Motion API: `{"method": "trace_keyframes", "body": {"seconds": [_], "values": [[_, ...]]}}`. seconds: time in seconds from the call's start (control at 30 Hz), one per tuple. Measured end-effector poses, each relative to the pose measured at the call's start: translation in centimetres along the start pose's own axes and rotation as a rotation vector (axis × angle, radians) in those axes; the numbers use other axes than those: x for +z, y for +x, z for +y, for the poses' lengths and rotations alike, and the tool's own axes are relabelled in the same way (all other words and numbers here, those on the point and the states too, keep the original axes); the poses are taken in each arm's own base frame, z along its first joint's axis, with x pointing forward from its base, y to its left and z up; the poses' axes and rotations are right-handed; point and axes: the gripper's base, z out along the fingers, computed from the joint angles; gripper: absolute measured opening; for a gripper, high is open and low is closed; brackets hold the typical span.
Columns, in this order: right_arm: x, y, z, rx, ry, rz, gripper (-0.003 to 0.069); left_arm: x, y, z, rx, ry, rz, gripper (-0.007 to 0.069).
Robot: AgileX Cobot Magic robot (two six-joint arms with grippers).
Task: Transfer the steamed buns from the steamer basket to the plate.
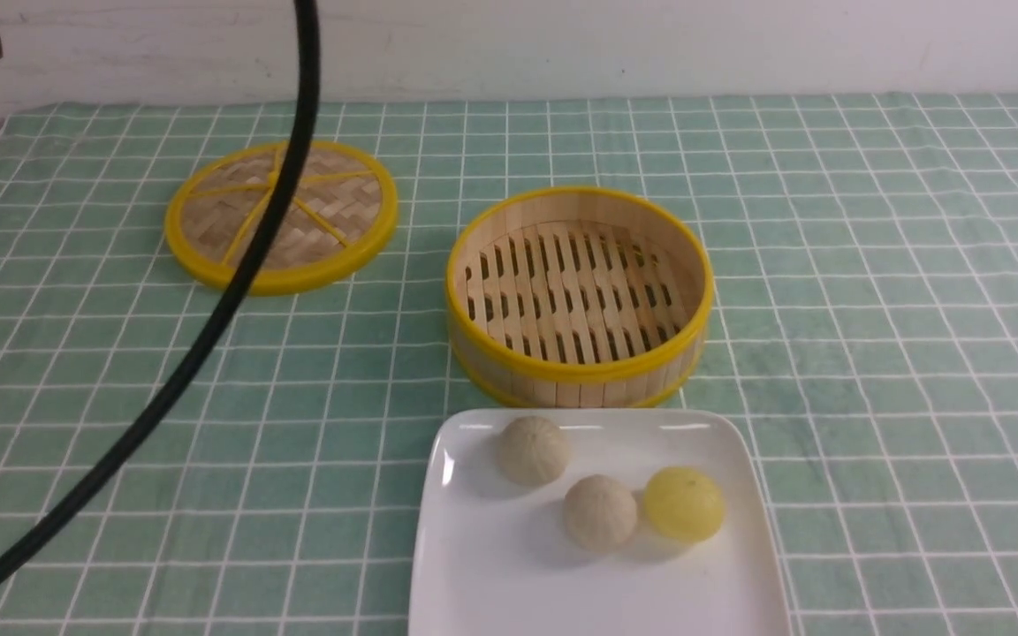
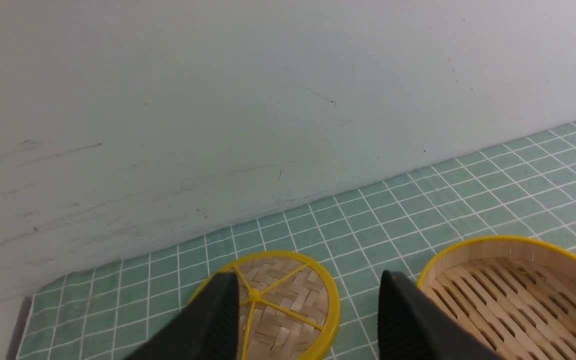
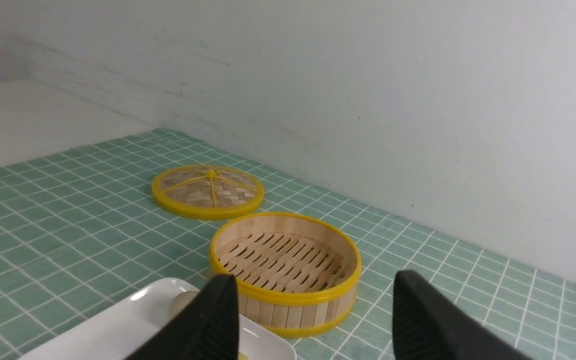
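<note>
The steamer basket (image 1: 580, 378) stands mid-table with nothing on its slat floor. All three steamed buns lie on the white plate (image 1: 491, 583) just in front of it: one beige (image 1: 534, 450), another beige (image 1: 599, 511) and a yellow one (image 1: 684, 503). Neither gripper shows in the front view. My left gripper (image 2: 307, 275) is open and holds nothing, raised on the near side of the lid (image 2: 288, 300) and the basket (image 2: 468, 248). My right gripper (image 3: 314, 275) is open too, raised on the near side of the basket (image 3: 288, 300), with the plate (image 3: 133, 320) and part of a bun (image 3: 182, 301) beside one finger.
The flat woven lid (image 1: 332, 221) lies at the back left on the green checked cloth (image 1: 871, 353). A black cable (image 1: 208, 318) hangs across the left of the front view. A white wall (image 1: 562, 44) closes the far edge of the table.
</note>
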Motion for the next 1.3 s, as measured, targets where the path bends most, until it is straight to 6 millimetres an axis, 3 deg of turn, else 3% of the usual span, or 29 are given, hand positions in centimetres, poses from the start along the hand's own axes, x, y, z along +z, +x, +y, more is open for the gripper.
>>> {"method": "trace_keyframes", "body": {"seconds": [0.3,0.6,0.73,0.83,0.87,0.9,1.0,1.3], "values": [[4.1,5.2,-0.3,-0.025,0.043,0.085,0.0421,0.0,0.2,-0.1,-0.024,0.014,0.027,0.0388],[4.9,6.6,-0.3,-0.032,0.048,0.115,0.0401,0.0,0.4,-0.1,-0.025,0.014,0.039,0.0386],[4.9,7.0,-0.3,-0.038,0.046,0.149,0.0315,0.2,0.6,-0.2,-0.024,0.015,0.060,0.0386],[4.8,7.7,-0.3,-0.053,0.044,0.228,0.0167,0.9,0.8,-0.3,-0.021,0.017,0.085,0.0386],[4.8,7.8,-0.3,-0.054,0.044,0.232,0.0158,1.0,0.8,-0.3,-0.021,0.017,0.088,0.0386],[4.7,8.1,-0.3,-0.054,0.040,0.265,0.0087,1.4,0.9,-0.4,-0.020,0.019,0.100,0.0386],[4.7,8.3,-0.3,-0.055,0.036,0.295,0.0003,1.8,1.1,-0.5,-0.018,0.021,0.116,0.0386],[6.1,10.1,-0.5,-0.095,0.074,0.241,-0.0014,2.5,1.2,-0.7,-0.024,0.031,0.117,0.0347]]}}
